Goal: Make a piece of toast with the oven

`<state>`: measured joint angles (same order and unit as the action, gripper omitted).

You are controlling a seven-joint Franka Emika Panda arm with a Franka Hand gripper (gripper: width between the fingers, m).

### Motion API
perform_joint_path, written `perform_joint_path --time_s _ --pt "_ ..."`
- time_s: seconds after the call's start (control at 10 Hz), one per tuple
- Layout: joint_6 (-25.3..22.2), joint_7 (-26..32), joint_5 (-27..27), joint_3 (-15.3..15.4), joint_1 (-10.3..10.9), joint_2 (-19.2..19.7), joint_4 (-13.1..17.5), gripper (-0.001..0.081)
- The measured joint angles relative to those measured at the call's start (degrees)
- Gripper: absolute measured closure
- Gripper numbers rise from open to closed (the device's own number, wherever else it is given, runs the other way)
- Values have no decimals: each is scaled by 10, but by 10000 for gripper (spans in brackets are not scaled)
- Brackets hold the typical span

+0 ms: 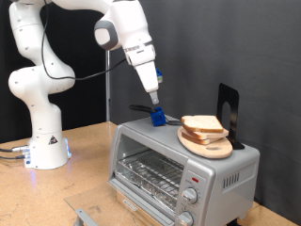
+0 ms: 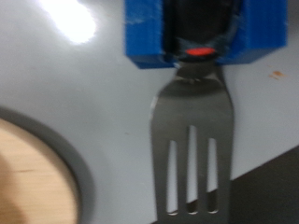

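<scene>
Arm reaches down over the oven (image 1: 179, 171); gripper (image 1: 154, 100) sits just above a blue block (image 1: 160, 119) on the oven's roof. The block holds the handle of a slotted metal spatula (image 2: 194, 154). From the wrist view, the blade lies flat on the silver top, pointing away from the block. Whether the fingers are spread or closed on the block I cannot tell; neither view shows them clearly.

Two slices of bread rest on a round light-wood board (image 1: 209, 145) on the roof, toward the exterior view's right, near the spatula but apart from it. A dark upright stand (image 1: 229, 111) is behind it.

Oven door looks open, wire rack visible through the opening.

Handling judgement: bread is light, soft, crumbly, easily dented by a pinch. Best taken from beneath with the blade, sliding under the crust edge; the blue block is the sensible grip point.
</scene>
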<state>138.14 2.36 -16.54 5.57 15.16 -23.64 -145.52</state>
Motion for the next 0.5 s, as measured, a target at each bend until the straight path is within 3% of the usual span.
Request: perform_joint_path --time_s 0.5 --pt "22 -2 -11 16 11 0 -20 0"
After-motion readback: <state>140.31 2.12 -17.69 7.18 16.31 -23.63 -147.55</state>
